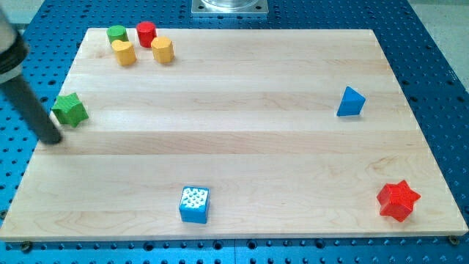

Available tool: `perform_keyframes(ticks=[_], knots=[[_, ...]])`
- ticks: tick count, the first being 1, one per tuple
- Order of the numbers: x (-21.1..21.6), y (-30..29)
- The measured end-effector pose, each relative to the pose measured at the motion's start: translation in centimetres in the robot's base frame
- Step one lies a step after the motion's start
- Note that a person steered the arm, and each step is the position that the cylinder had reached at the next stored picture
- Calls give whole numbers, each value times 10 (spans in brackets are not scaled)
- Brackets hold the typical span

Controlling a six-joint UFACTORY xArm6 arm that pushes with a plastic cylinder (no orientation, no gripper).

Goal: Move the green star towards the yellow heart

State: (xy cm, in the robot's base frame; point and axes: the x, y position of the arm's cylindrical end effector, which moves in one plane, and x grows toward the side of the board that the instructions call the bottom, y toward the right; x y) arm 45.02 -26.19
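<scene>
The green star [70, 109] lies at the board's left edge, in the upper half of the view. The yellow heart [124, 53] lies at the view's top left, above and to the right of the star. My tip [53, 139] rests on the board just below and left of the green star, close to it or touching it. The dark rod slants up to the view's left edge.
A green cylinder [116, 34], a red cylinder [146, 33] and a yellow hexagonal block [162, 50] cluster around the yellow heart. A blue triangular block [351, 102] lies at the right, a red star [398, 199] at the bottom right, a blue cube [194, 204] at the bottom middle.
</scene>
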Motion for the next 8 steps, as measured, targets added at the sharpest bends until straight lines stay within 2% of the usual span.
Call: perform_keyframes(ticks=[1,2,3,4,5,6,7,8], knots=[[-51,42],[-15,-4],[-62,-7],[-87,68],[-80,80],[-80,118],[-31,177],[78,220]])
